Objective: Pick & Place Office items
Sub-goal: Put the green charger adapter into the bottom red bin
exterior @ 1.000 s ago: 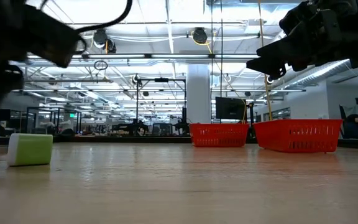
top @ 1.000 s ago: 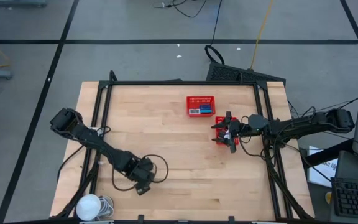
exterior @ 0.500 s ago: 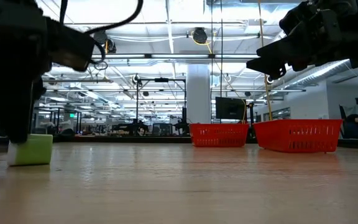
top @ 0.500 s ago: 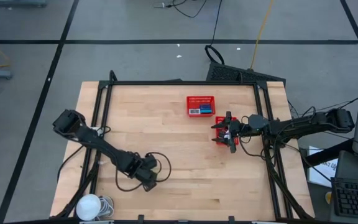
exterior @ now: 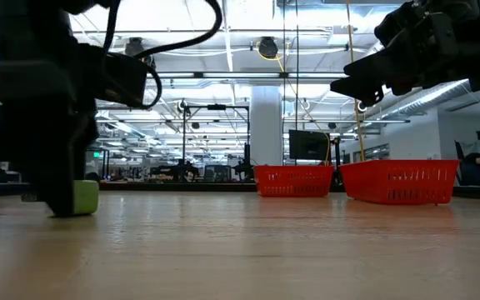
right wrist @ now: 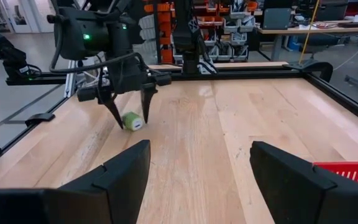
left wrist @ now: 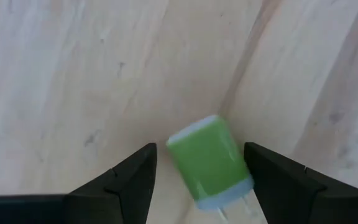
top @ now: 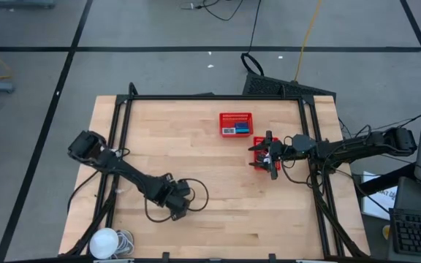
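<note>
Green plug point(left wrist: 209, 163) on the table point(top: 210, 175) near its front left, left claw point(left wrist: 197, 180) open around it, not touching, right claw point(top: 270, 155) open above a red basket point(exterior: 398, 182).

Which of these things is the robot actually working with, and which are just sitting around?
In use:
- green piece, on the table between the open fingers of the left gripper
- two red baskets
- right gripper, open above the nearer basket

Just lying about:
- white round thing at the table's corner
- cables on the floor
</note>
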Robot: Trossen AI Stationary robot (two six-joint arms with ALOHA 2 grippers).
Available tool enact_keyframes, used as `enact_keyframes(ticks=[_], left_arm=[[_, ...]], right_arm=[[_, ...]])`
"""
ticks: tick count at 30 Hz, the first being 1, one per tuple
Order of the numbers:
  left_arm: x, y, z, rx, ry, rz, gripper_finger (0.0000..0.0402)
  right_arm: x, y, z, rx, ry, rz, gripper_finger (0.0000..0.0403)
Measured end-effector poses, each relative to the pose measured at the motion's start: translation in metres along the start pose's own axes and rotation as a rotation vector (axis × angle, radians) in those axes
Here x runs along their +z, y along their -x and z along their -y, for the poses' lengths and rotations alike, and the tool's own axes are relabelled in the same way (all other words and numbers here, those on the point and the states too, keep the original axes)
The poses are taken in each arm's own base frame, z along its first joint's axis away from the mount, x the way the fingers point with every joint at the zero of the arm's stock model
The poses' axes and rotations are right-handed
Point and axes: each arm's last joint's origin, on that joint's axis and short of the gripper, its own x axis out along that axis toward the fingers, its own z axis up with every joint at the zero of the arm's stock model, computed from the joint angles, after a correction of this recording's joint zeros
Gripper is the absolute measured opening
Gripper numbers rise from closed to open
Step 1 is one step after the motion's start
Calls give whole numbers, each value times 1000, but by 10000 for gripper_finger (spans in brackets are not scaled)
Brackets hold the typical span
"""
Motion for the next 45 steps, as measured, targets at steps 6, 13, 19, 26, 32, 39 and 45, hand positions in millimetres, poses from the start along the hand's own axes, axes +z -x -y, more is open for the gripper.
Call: enact_keyframes(ticks=[6,13,19,26,32,39,45], left_arm=[[22,-4,-23,117,118,105,243],[68,-10,-55,-27,523,196,243],[78,-12,-78,-213,482,-22,243],[67,-10,-75,-317,486,-242,243],[66,-7,-56,-438,399,-214,243],[64,0,-31,-622,227,-190,243],[61,8,-23,-754,200,-271,243]], right_arm=[[0,0,0,-1,0,0,263],[0,0,0,-2,0,0,263],[0,0,0,0,0,-1,263],[0,0,0,0,0,-1,263],[0,0,0,0,0,-3,263],[0,0,0,1,0,-2,263],[0,0,0,0,-1,-2,263]])
